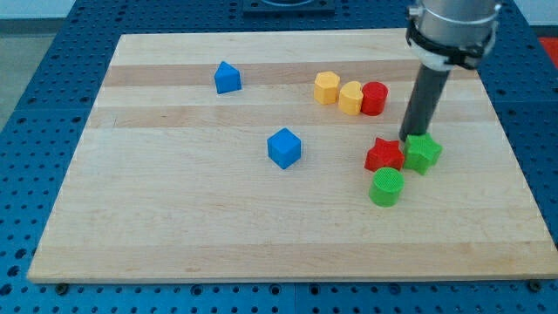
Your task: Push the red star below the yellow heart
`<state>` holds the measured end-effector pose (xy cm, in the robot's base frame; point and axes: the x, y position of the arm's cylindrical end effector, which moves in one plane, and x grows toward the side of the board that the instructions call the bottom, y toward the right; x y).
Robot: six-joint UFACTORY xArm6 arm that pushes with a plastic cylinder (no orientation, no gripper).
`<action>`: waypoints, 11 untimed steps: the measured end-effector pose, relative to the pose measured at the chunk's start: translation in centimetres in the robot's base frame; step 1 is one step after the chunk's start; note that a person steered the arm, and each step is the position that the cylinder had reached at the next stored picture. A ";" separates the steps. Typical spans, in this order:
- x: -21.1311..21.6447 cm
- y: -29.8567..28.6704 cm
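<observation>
The red star (383, 155) lies on the wooden board (174, 218) right of centre. A green star (423, 153) touches its right side. My tip (410, 137) stands just above the gap between the red star and the green star. The yellow heart (351, 97) sits up and to the left of the red star, between a yellow hexagon (326, 88) and a red cylinder (374, 98). A green cylinder (386, 187) lies just below the red star.
A blue cube (283, 147) lies near the board's centre. A blue triangular block (227, 78) lies at the upper left. The board's right edge runs close to the green star.
</observation>
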<state>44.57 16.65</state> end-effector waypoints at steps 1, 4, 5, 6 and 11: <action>2.9 0.0; 7.2 -0.6; 5.7 -1.1; 4.3 -1.5; 7.8 -2.6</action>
<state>52.36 14.03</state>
